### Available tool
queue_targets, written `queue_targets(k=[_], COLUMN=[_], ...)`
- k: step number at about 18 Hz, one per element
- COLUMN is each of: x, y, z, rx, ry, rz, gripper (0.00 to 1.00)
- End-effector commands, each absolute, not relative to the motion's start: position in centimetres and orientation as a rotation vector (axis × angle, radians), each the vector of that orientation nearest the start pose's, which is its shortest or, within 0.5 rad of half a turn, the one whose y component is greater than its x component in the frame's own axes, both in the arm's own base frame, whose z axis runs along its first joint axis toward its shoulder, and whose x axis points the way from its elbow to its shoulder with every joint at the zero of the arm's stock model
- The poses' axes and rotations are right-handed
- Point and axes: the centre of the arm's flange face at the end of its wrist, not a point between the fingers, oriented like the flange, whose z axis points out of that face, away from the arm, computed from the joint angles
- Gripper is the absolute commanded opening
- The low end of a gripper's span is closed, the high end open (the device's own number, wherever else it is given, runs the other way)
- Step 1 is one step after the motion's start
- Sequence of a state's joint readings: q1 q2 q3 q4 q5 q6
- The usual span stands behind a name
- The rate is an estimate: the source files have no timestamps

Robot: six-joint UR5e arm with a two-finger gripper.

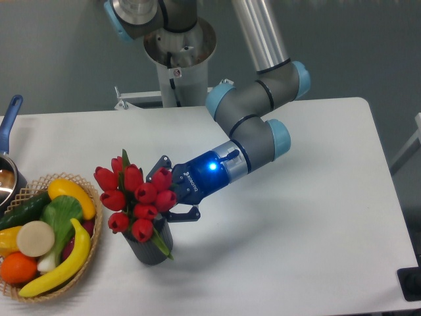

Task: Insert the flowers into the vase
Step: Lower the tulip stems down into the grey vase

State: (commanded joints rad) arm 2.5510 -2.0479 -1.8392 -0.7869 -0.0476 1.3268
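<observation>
The flowers [135, 197], a bunch of red tulip buds with green leaves, stand with their stems down in the mouth of the vase [148, 249], a short dark grey cylinder at the front left of the table. My gripper [170, 191] reaches in from the right, level with the buds and just above the vase rim. It is partly shut on the flowers, and its fingertips are hidden behind the buds. A green leaf hangs over the vase's right side.
A wicker basket [95, 245] of fruit and vegetables sits just left of the vase. A pot [5, 179] with a blue handle is at the far left edge. The arm's base [179, 49] stands behind the table.
</observation>
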Motion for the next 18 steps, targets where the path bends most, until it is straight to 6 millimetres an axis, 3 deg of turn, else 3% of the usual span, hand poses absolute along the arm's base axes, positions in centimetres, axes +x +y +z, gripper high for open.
queue_targets(k=[18], x=[-34.9], y=[51.5], z=[25.6], rx=[-1.583], ry=[0.301], rz=[-0.631], gripper=[0.39])
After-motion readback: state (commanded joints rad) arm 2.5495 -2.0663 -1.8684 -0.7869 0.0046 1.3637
